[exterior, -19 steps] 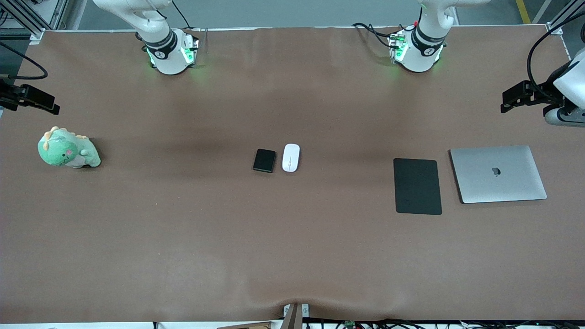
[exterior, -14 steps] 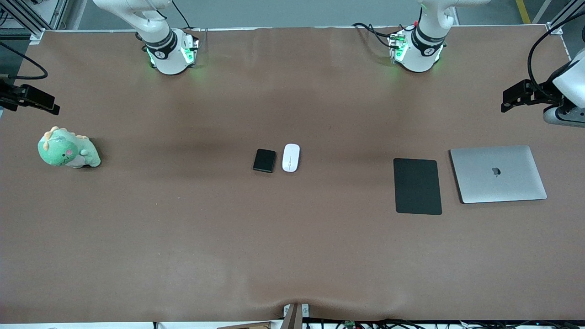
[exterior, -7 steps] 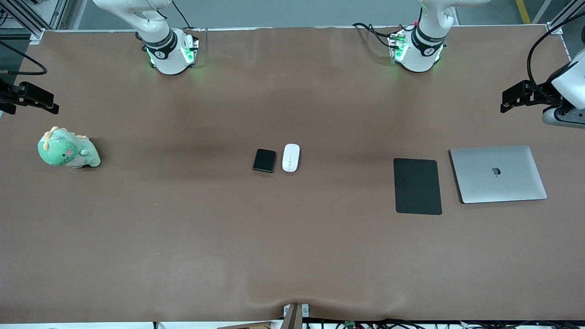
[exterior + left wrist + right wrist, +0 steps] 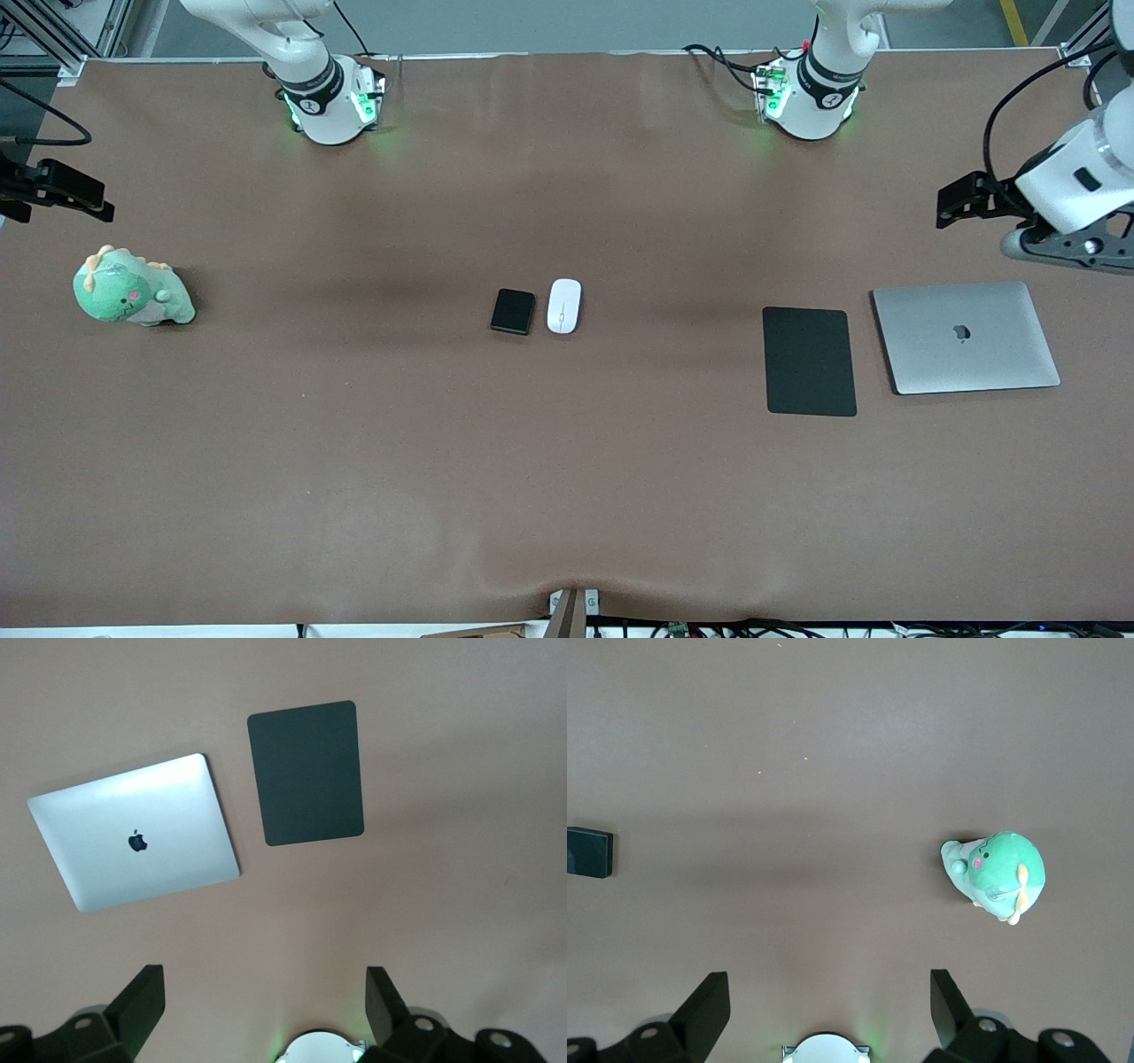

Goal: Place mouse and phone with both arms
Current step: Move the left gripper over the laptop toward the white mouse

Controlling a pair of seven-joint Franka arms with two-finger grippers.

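We look down on a brown tabletop whose nearest stretch carries nothing but its own wrinkled edge. Nearest the front camera among the objects are a flat black mat and a closed silver laptop, lying just beside each other without touching, toward the left arm's end of the tabletop; the laptop sits closer to that end than the mat does. In the left wrist view we see the same laptop and mat from above.

A little farther from the front camera, near the middle of the tabletop, lie the phone and the mouse, side by side with a narrow gap between them, the mouse on the side toward the left arm's end. Both lie flat and nothing touches them. One end of the phone shows at the edge of the right wrist view.

Toward the right arm's end, about as far back as the phone, sits a green plush dinosaur, also seen in the right wrist view.

The left gripper hangs over bare tabletop farther back than the laptop, its jaws spread wide and holding nothing. The right gripper hangs over the tabletop's edge, farther back than the dinosaur, its jaws likewise spread and empty.
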